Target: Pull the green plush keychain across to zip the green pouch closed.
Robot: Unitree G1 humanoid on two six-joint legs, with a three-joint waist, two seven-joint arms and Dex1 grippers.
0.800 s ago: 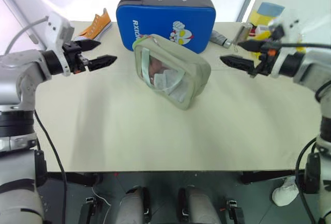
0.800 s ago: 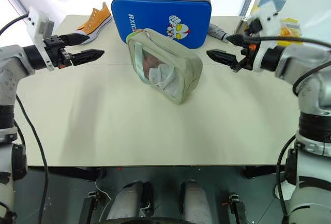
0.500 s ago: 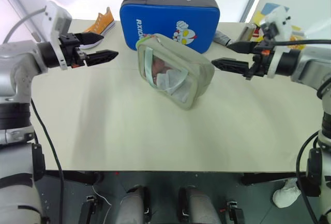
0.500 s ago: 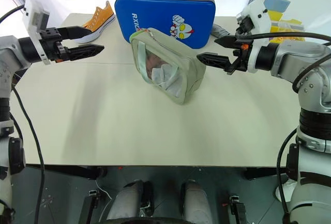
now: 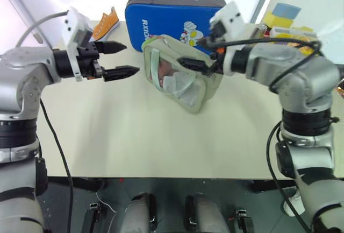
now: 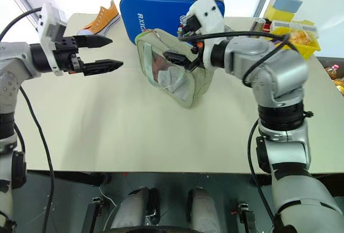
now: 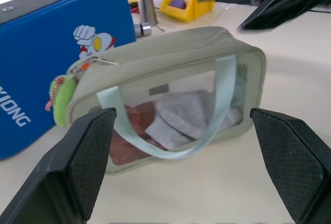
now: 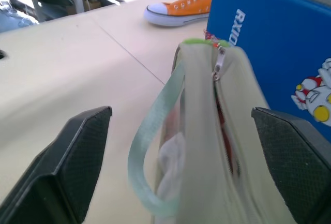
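Observation:
The green pouch (image 5: 183,79) lies tilted on the table, its clear window and pale strap (image 7: 220,100) facing me. Its top zipper (image 8: 221,105) is parted, with red showing inside. The green plush keychain (image 7: 61,99) hangs at the pouch's far-left end (image 8: 198,42), beside the blue case. My right gripper (image 5: 189,51) is open and hovers over the pouch's top, one finger to each side of the zipper line, holding nothing. My left gripper (image 5: 132,58) is open and empty, a little left of the pouch and level with the keychain end.
A blue cartoon-printed case (image 5: 172,15) stands right behind the pouch. An orange sneaker (image 5: 105,24) lies at the back left. A yellow bin (image 6: 293,28) and small bottles (image 7: 147,9) crowd the back right. Bare tabletop (image 5: 134,136) stretches to the front edge.
My right gripper has swung left from the table's right side to above the pouch. The left gripper has edged right, closer to the pouch's keychain end.

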